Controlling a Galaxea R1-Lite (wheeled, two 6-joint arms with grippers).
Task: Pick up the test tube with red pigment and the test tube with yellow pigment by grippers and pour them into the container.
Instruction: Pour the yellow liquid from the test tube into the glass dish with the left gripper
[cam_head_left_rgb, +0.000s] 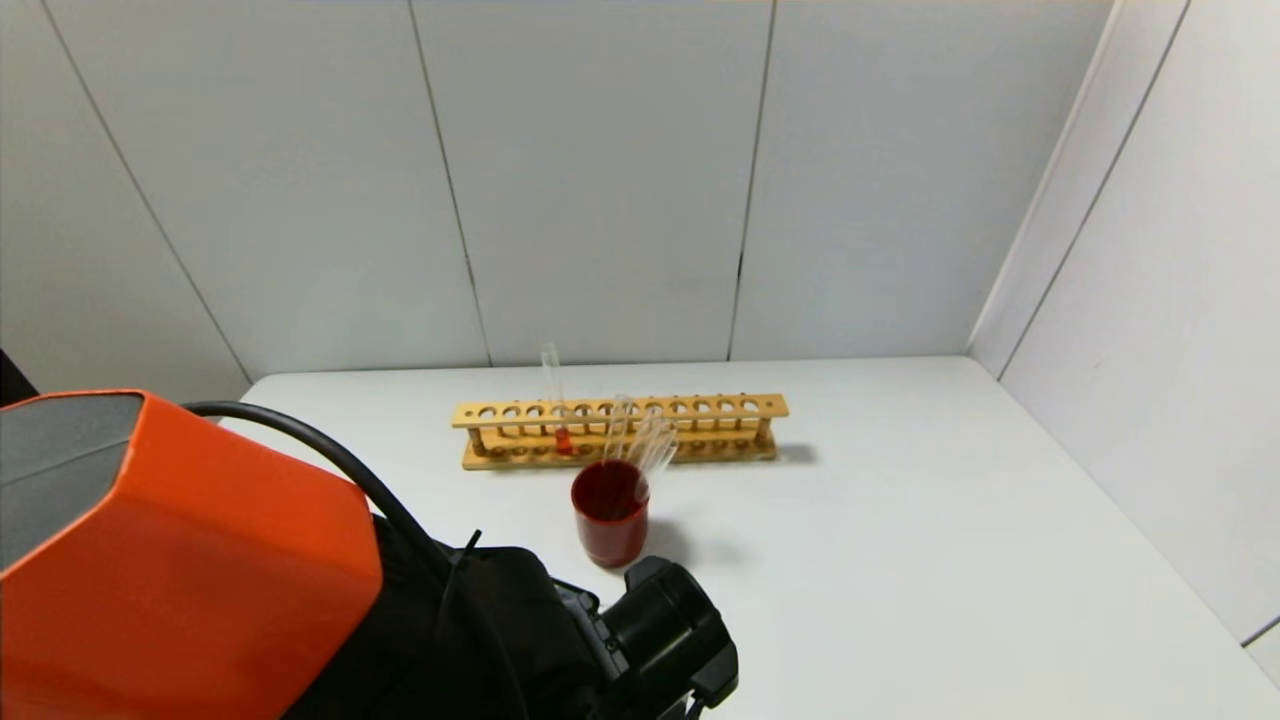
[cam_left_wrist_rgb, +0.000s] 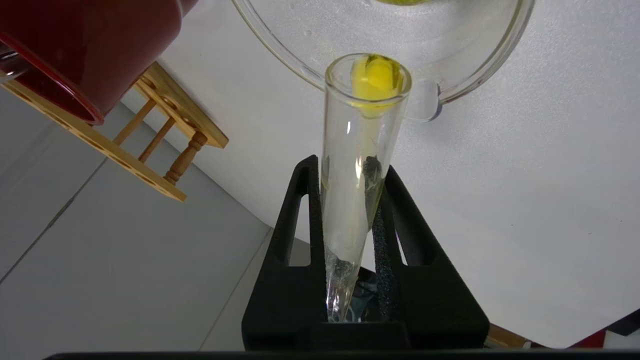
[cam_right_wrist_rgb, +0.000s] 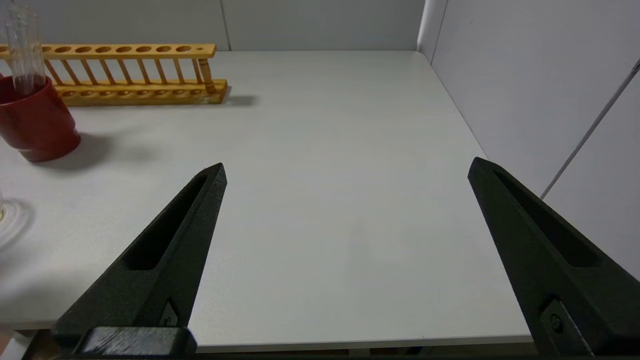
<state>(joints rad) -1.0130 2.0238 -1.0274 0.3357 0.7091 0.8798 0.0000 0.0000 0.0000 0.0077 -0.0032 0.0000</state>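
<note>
The left gripper (cam_left_wrist_rgb: 357, 175), mostly hidden behind its orange arm in the head view, clamps the slim clear yellow-pigment test tube (cam_left_wrist_rgb: 357, 165), mouth over the clear glass container (cam_left_wrist_rgb: 480, 75), whose far rim is cut off. The red-pigment tube (cam_head_left_rgb: 560, 415) stands in the wooden rack (cam_head_left_rgb: 700, 408). The right gripper (cam_right_wrist_rgb: 347, 172) gapes wide, empty.

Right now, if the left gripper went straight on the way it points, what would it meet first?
Probably the container: the left gripper, shut on the test tube with yellow pigment, points the tube's mouth at its rim. Depth is unclear.
</note>
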